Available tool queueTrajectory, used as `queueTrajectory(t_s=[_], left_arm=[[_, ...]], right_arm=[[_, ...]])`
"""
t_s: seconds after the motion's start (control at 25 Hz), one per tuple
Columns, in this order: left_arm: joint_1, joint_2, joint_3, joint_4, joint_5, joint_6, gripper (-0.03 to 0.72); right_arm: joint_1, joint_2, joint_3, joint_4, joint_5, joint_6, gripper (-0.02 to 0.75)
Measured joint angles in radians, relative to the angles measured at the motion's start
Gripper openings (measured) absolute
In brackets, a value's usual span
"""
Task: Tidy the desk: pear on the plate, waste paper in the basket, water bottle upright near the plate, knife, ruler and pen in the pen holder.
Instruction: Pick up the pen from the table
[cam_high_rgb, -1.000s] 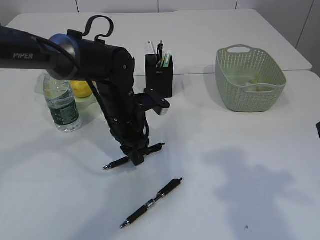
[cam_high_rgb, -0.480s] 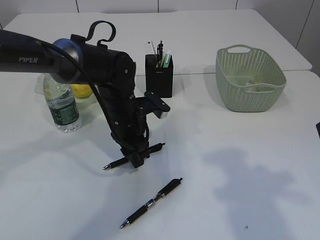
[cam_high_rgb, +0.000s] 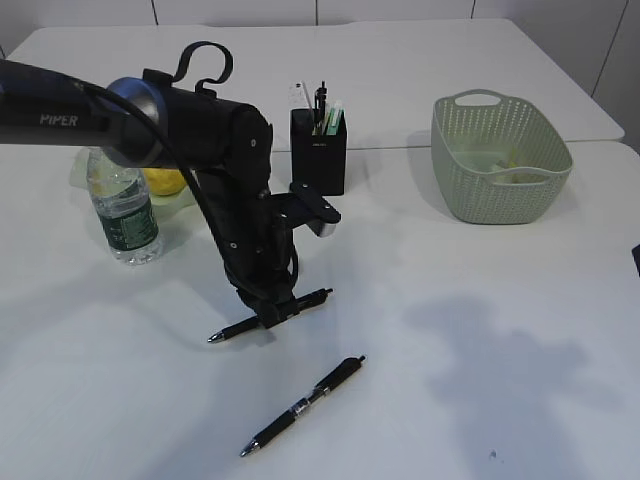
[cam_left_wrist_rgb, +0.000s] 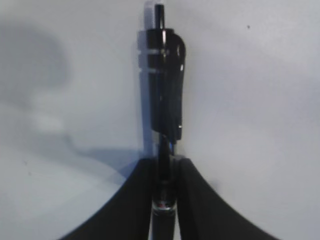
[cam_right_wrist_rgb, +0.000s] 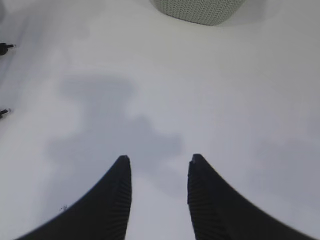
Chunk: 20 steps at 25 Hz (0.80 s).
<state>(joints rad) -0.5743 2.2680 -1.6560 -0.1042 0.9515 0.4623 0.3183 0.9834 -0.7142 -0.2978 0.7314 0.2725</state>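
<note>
My left gripper (cam_high_rgb: 272, 312) (cam_left_wrist_rgb: 165, 172) is shut on a black pen (cam_high_rgb: 312, 297) (cam_left_wrist_rgb: 165, 85) and holds it about level at the table top. A second black pen (cam_high_rgb: 300, 405) lies on the table in front of it. The black pen holder (cam_high_rgb: 318, 155) stands behind the arm with several items sticking out; I cannot pick out the ruler or knife among them. The water bottle (cam_high_rgb: 122, 205) stands upright at the left, in front of the yellow pear (cam_high_rgb: 163, 180) on the pale green plate (cam_high_rgb: 78, 168). My right gripper (cam_right_wrist_rgb: 159, 167) is open and empty over bare table.
The sage-green basket (cam_high_rgb: 500, 165) (cam_right_wrist_rgb: 200, 10) stands at the back right, with pale scraps of paper (cam_high_rgb: 512, 166) inside. The left arm's dark body (cam_high_rgb: 230, 170) stands between the bottle and the pen holder. Two pen ends (cam_right_wrist_rgb: 5, 47) show at the right wrist view's left edge.
The left gripper's jaws have drawn in tight around the pen. The pen has shifted only slightly. The rest has not moved.
</note>
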Motion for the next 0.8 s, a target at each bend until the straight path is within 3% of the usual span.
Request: queueTrajectory(t_s=[0.32,0.8], left_arm=[[0.000,0.006,-0.024,-0.010,0.031,0.000,0.064],[0.000,-0.063,-0.297,-0.137,0.139,-0.034,0.064]], right_arm=[[0.000,0.000,0.000,0.000,0.000,0.000,0.315],[0.000,0.000,0.000,0.000,0.002,0.000,0.315]])
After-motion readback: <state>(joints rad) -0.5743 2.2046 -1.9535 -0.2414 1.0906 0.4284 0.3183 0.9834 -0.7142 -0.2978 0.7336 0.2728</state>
